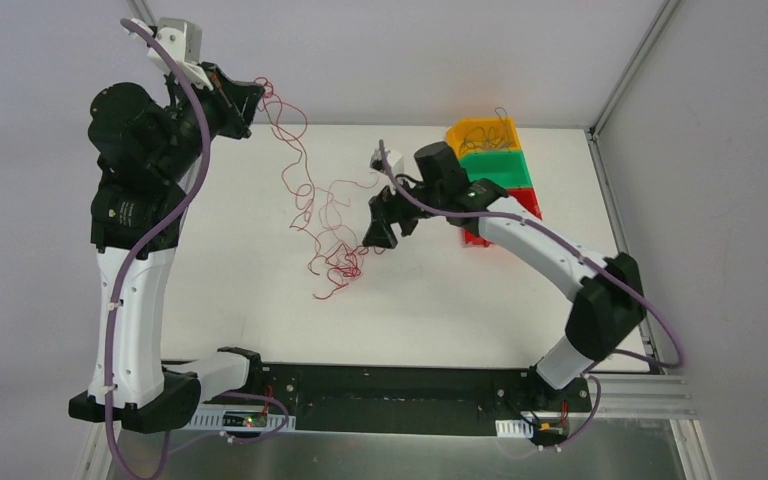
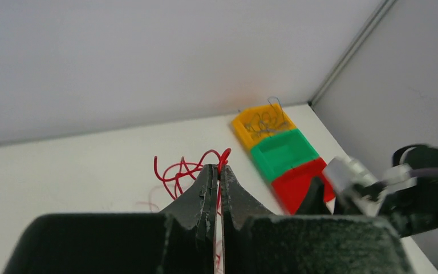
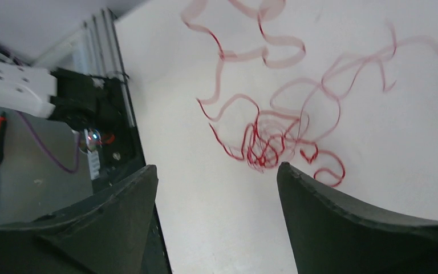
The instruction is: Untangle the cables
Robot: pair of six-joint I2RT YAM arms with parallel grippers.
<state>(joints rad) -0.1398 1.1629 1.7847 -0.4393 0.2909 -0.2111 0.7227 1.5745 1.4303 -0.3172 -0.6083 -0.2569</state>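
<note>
At mid-bench (image 1: 240, 310), the cables (image 1: 332, 255) are seen as a loose snarl of hair-thin red wire, curled and kinked, with the densest knot at the near end and open loops spread toward the far edge. From that snarl a long wavy strand is drawn up and leftward to the left fingers (image 1: 255, 97), which are raised above the far left corner. In the left wrist view these fingers are pressed together, with red wire pinched in the slit between them and a few loops standing out past the tips. The right fingers (image 1: 380, 232) are held spread wide apart, nothing gripped, just right of the snarl and over it. At far right a yellow bin (image 1: 480, 133), green bin (image 1: 498, 166) and red bin (image 1: 526, 200) are lined up; thin wire loops are noted in the yellow one, colour unclear.
</note>
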